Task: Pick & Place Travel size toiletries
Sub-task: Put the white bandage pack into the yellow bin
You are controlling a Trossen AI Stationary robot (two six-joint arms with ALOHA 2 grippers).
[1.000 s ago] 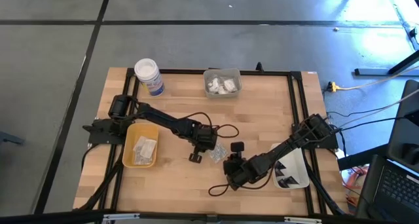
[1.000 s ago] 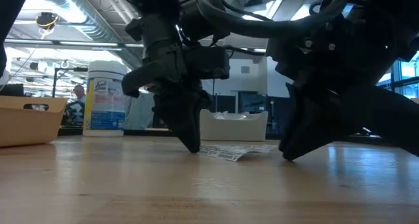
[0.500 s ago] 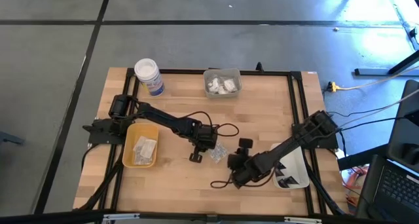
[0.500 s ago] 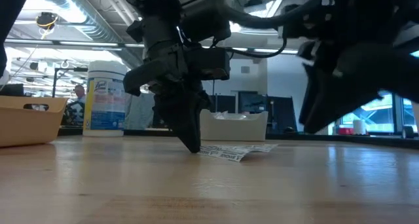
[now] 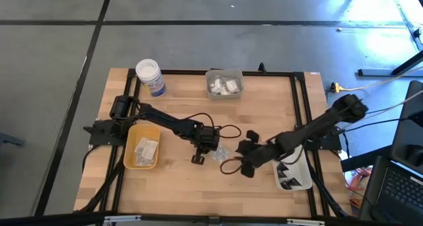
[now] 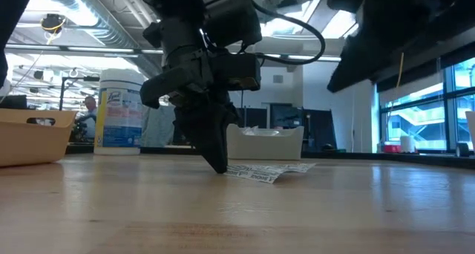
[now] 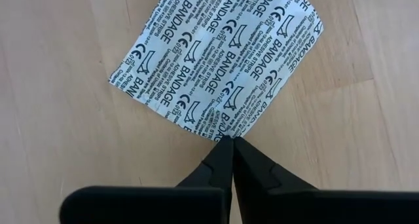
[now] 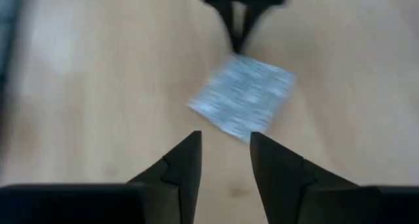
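A flat white square sachet printed "ADHESIVE BANDAGE" (image 7: pixel 216 60) lies flat on the wooden table near its middle (image 5: pixel 221 153) (image 6: pixel 264 172). My left gripper (image 7: pixel 229 143) (image 5: pixel 210 150) points down, shut, with its tips on the table at the sachet's edge (image 6: pixel 220 167). My right gripper (image 8: pixel 222 145) (image 5: pixel 243 152) is open and raised off the table on the sachet's right. It faces the sachet (image 8: pixel 243 99), with my left gripper beyond it. My left gripper comes from above, pointing down. Its shut fingertips (image 7: pixel 221 152) meet the sachet's edge (image 7: pixel 222 133) on the side nearest the fingers. The sachet stays flat on the table. I cannot tell whether the edge sits between the tips or only beside them.
A yellow tray (image 5: pixel 131 153) with packets sits at the left. A clear tray (image 5: pixel 224 74) with white packets stands at the far edge, beside a big white jar (image 5: pixel 149 76) (image 6: pixel 119 109). A white tray (image 5: pixel 299 181) with dark wedges is at the right. Cable loops (image 5: pixel 231 165) hang by the grippers.
My right gripper has risen from the table top and drawn back toward the table's right and far side, so it now hangs clear above the wood. My left gripper and the sachet have kept still.
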